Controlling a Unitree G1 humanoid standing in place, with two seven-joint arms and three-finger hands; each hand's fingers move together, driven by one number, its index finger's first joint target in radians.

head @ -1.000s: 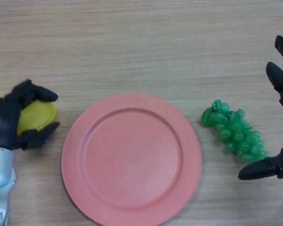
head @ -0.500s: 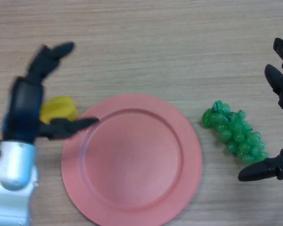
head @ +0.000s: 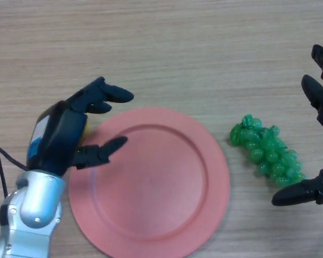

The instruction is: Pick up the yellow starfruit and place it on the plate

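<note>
No readable text, labels, numbers or signs anywhere.

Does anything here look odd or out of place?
One thing: the left hand is open over the pink plate's left rim, and only a sliver of the yellow starfruit peeks out beneath it. The plate holds nothing. The green grapes look undisturbed.

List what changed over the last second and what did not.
The left hand let go of the yellow starfruit, opened, and swung right to the plate rim, its fingers over the edge. It now hides nearly all of the fruit, which lies beside the plate. The plate, green grapes and right hand stayed put.
</note>
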